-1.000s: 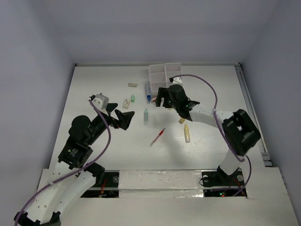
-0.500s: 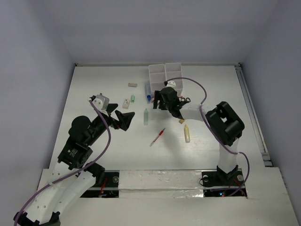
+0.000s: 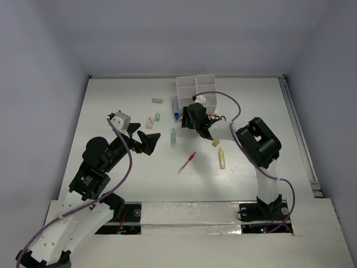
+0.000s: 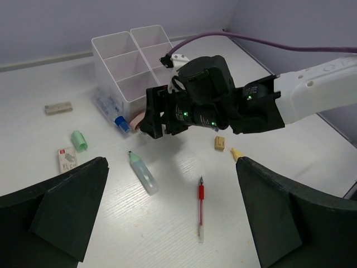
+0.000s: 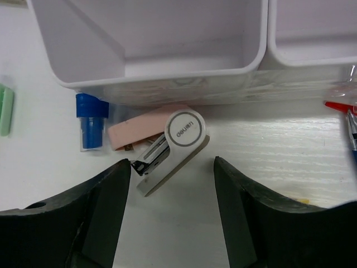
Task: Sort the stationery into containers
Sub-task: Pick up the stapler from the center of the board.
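Pink-and-white stapler (image 5: 167, 145) lies on its side on the table (image 3: 111, 100), tight against the near wall of the white tray (image 5: 150, 72), at an angle, round white end up and to the right in the right wrist view. Blue-capped pen (image 5: 91, 120) just beside it on the left, also by the tray wall. Right gripper (image 5: 172, 167) set low over the stapler, fingers apart with one on either side; left finger very near the stapler's metal end, right finger clear of it, no clamp seen. Further out on the table: pale-green marker (image 3: 173, 138) and red pen (image 3: 187, 162) near the middle, cream marker (image 3: 222, 158) to their right with a small beige eraser (image 3: 216, 143) just above it, and black scissors (image 3: 218, 118) close by the right arm. Left gripper (image 4: 172, 162) well apart from the tray, jaws spread wide, nothing between them.
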